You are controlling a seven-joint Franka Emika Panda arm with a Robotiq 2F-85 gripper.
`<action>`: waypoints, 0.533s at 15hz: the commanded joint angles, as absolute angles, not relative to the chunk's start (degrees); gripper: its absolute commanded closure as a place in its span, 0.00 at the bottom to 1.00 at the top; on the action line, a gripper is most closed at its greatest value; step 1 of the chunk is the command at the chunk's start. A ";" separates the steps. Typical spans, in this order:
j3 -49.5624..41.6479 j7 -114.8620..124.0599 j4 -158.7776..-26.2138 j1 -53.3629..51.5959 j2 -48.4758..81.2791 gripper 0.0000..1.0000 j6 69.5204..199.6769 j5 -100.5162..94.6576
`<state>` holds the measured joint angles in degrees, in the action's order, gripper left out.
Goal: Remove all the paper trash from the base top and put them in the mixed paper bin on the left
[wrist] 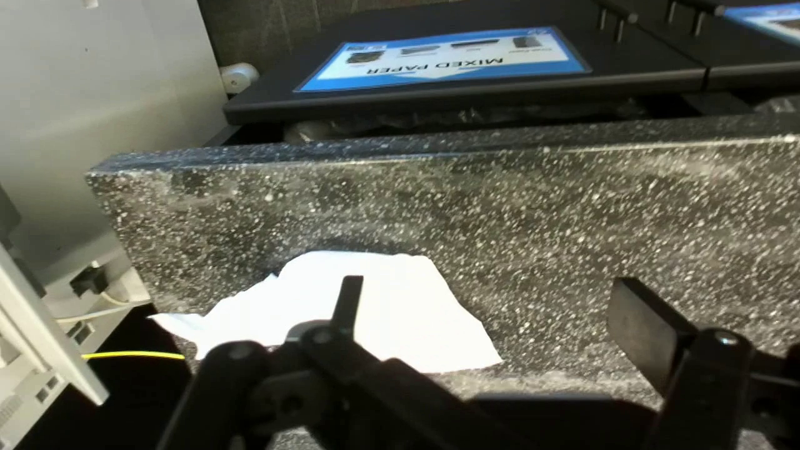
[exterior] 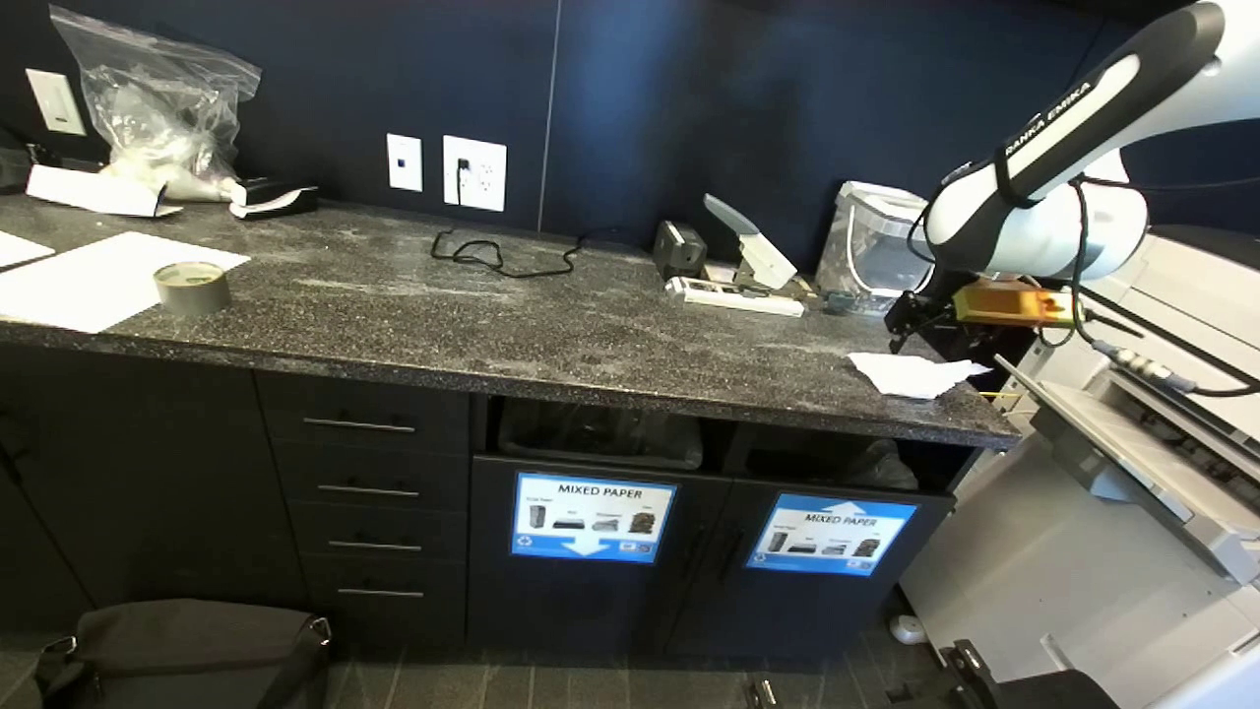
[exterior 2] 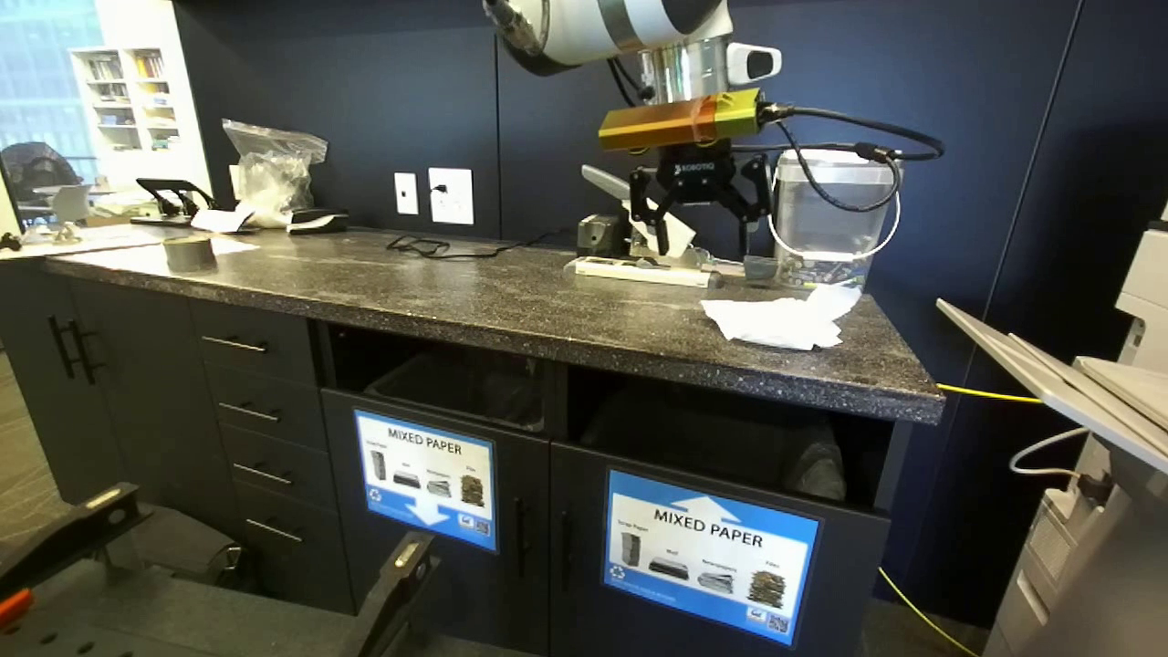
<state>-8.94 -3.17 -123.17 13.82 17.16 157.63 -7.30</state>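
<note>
Hovering: one empty gripper (exterior 2: 703, 246), jaws wide apart | one crumpled paper (exterior 2: 774, 323) | two signs (exterior 2: 712, 558)

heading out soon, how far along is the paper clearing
Done: nothing confirmable; the left mixed paper bin is too dark inside to tell. In hand: nothing; the fingers stand open above the countertop. Left: at least the crumpled white paper lying on it.
</note>
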 commanded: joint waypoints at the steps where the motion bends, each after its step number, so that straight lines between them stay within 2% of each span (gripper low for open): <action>1: -13.62 4.97 -116.11 10.48 22.53 0.00 156.94 -9.38; 8: -19.03 23.71 -99.63 7.05 37.23 0.00 149.57 -5.11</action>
<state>-16.99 16.72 -108.83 8.73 30.60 154.47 -7.69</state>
